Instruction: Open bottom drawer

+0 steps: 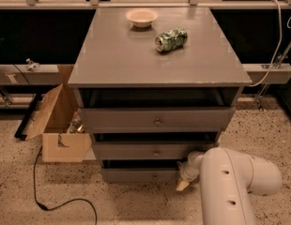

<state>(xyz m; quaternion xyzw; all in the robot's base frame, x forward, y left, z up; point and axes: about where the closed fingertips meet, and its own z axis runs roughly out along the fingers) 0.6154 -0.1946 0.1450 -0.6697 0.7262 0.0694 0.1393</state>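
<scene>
The bottom drawer (pixel 136 175) is the lowest and narrowest grey front of the cabinet, with a small round knob (pixel 155 176) at its centre. It stands slightly out, with a dark gap above it. My gripper (pixel 183 184) is low by the floor at the drawer's right end, to the right of the knob. Its pale tip points down and left. My white arm (pixel 234 182) fills the lower right and hides the cabinet's lower right corner.
The middle drawer (pixel 155 150) and top drawer (pixel 157 118) also stand slightly out. A bowl (pixel 141 17) and a crushed green can (pixel 171 39) lie on the cabinet top. An open cardboard box (pixel 58 128) and a black cable (pixel 51 203) are on the floor at left.
</scene>
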